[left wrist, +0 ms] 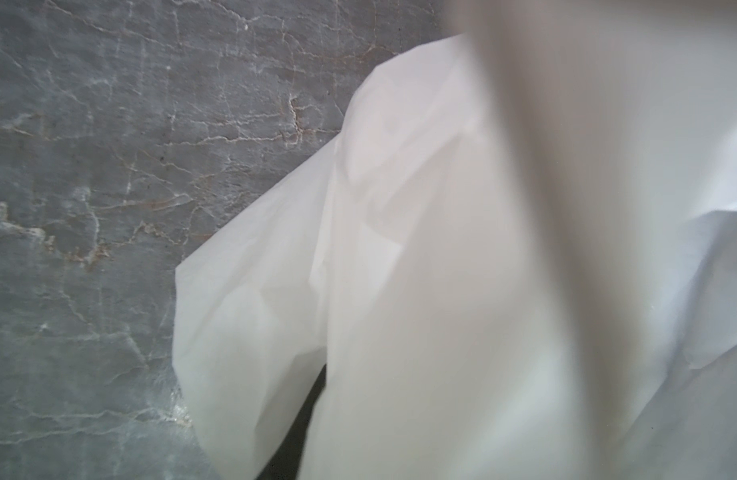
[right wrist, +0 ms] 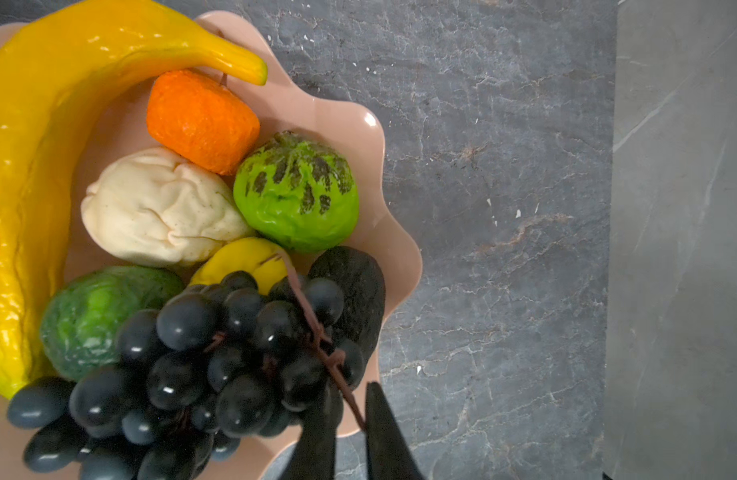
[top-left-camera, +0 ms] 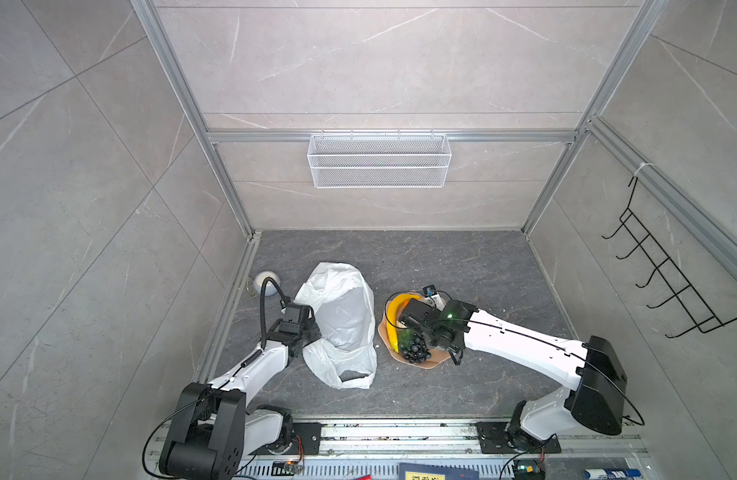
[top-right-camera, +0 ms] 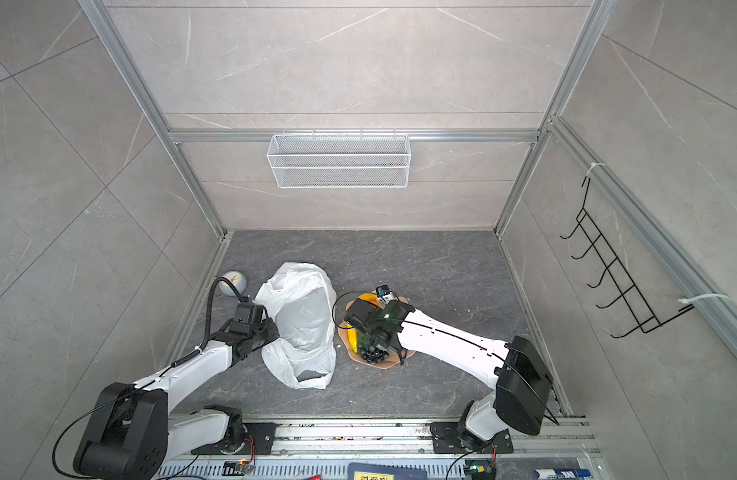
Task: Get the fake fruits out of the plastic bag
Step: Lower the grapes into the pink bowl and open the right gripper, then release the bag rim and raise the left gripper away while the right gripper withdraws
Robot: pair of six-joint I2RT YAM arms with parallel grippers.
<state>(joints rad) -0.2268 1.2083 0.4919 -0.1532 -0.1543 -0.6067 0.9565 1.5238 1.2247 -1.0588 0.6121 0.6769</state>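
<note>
white crinkly bag point(top-left-camera: 337, 324) lay lengthwise near-far, handles near; right claw point(right wrist: 350, 436) slightly apart around grape stem point(right wrist: 316, 332); left claw point(top-left-camera: 309, 331) at bag, grip unclear

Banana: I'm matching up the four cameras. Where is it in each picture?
Top view: banana on the plate's left side, nearest the bag.
Top view: banana, same place.
Left wrist: not in it; only bag and table.
Right wrist: banana curving along the plate's rim.
Shared landmark: the plate, absent only from left wrist.
</note>
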